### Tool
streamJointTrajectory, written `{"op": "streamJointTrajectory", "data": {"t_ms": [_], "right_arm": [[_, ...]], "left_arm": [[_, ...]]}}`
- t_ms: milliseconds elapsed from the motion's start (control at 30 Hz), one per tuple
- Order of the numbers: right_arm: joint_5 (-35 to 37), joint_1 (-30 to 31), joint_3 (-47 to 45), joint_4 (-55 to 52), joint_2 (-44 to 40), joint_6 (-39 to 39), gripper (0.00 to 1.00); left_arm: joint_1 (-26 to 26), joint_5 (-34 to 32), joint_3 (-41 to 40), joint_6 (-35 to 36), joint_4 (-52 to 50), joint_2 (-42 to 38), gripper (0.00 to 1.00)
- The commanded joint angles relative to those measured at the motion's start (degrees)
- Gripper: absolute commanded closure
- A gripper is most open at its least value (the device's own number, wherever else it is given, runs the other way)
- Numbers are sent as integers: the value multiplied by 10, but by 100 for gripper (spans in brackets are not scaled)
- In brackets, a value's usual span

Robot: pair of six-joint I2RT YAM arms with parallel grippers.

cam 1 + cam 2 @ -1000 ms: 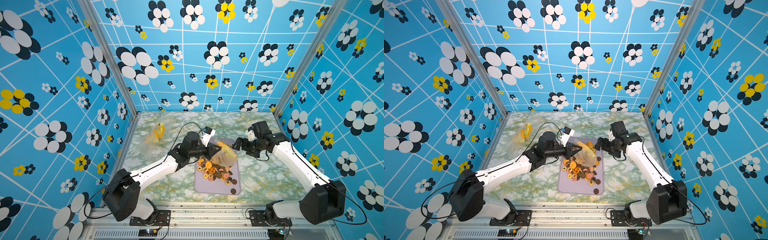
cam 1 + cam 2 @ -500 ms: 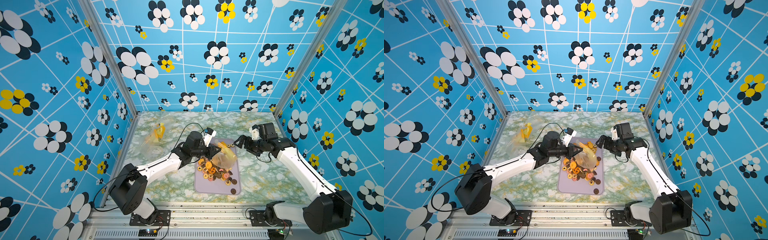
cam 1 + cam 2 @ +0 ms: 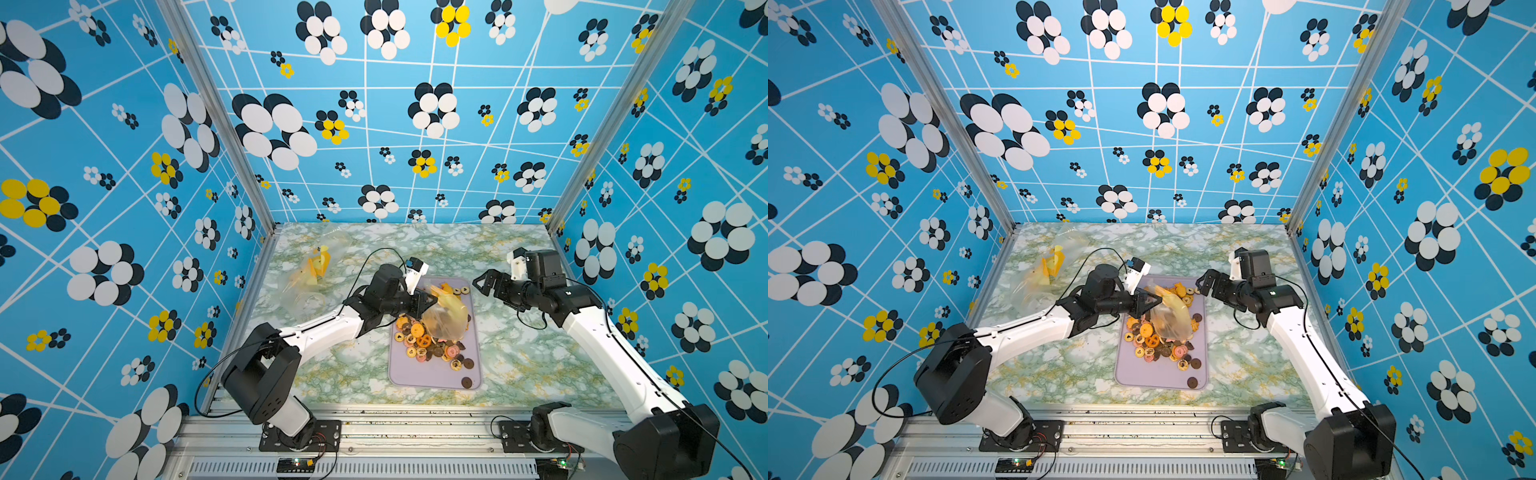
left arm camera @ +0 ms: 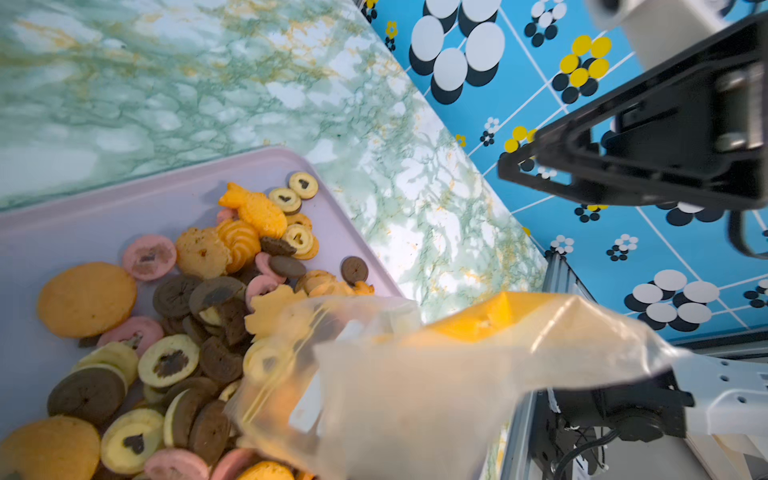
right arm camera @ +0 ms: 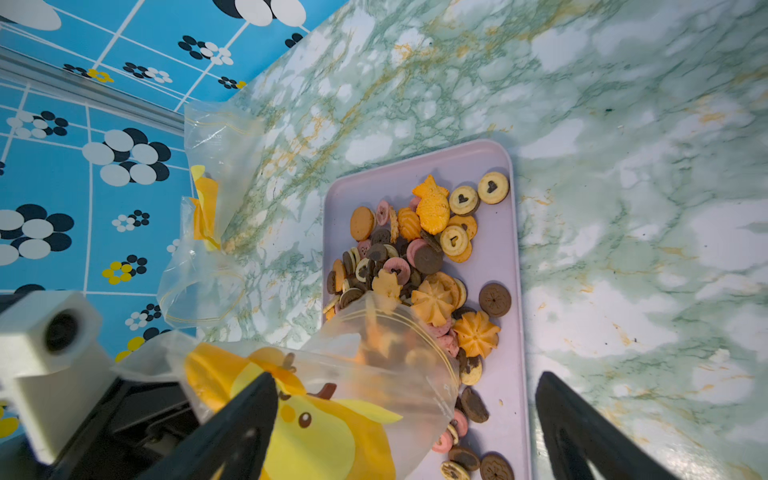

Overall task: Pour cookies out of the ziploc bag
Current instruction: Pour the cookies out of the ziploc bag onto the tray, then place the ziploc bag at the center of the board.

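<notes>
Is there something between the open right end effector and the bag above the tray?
Nothing visible stands between them. The right end effector is open beside the tray; only free space separates it from the bag, which the shut left end effector grips.

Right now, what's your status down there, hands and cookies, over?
Left hand shut on ziploc bag, mouth over tray. Right hand open, empty. Cookies heaped on tray. Nothing in the way.

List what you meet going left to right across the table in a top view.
Crumpled clear yellow-printed plastic bags, black left end effector, clear yellow-printed ziploc bag it pinches, open black right end effector.
</notes>
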Motion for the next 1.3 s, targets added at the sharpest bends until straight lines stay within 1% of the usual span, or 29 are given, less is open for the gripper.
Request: {"op": "streamJointTrajectory", "data": {"t_ms": [0,67,133,200,300,400,467,500,567,633,733,800,867,933,967,1000,1100,1133,1200,1233,1267], "right_arm": [[31,-2,-8,17,-17,-6,1],[30,-2,-11,16,-13,-8,1],[23,-1,-14,17,-7,-8,1],[18,-2,-16,19,0,-7,1],[6,-2,-19,28,9,-2,1],[-8,-2,-19,38,19,1,1],[-14,-2,-16,44,25,4,1],[-18,-2,-16,47,28,5,1],[-23,-2,-16,52,31,8,1],[-26,-2,-16,52,31,9,1],[-27,-2,-20,50,23,6,1],[-25,-3,-23,48,17,3,1],[-23,-3,-28,45,10,0,1],[-23,-3,-33,41,7,0,1],[-24,-3,-35,40,5,0,1],[-24,-3,-38,39,3,-1,1],[-20,-4,-45,36,0,-2,1],[-20,-6,-47,35,0,-4,1],[-12,-8,-54,38,-5,-8,1],[5,-8,-61,43,-11,-11,1],[22,-8,-73,53,-22,-12,1]], "left_arm": [[5,0,2,1,14,-14,100],[9,-1,5,-1,4,-35,100],[19,-18,3,0,-14,-69,100],[41,-32,0,7,-37,-110,100],[100,-39,3,19,-93,-166,100],[159,-73,18,60,-174,-202,100],[196,-112,26,82,-218,-210,100],[217,-125,26,84,-225,-212,100],[261,-173,21,81,-235,-211,100],[293,-211,16,91,-230,-205,100],[297,-295,-13,135,-177,-197,100],[282,-346,-37,171,-128,-187,100],[266,-367,-68,191,-81,-178,100],[249,-381,-100,194,-52,-181,99],[238,-394,-115,197,-45,-185,91],[230,-408,-124,197,-48,-187,86],[215,-412,-151,180,-66,-205,78],[212,-412,-158,172,-76,-216,74],[201,-413,-168,161,-96,-242,59],[195,-414,-172,154,-110,-257,49],[190,-419,-177,145,-125,-277,35]]}}
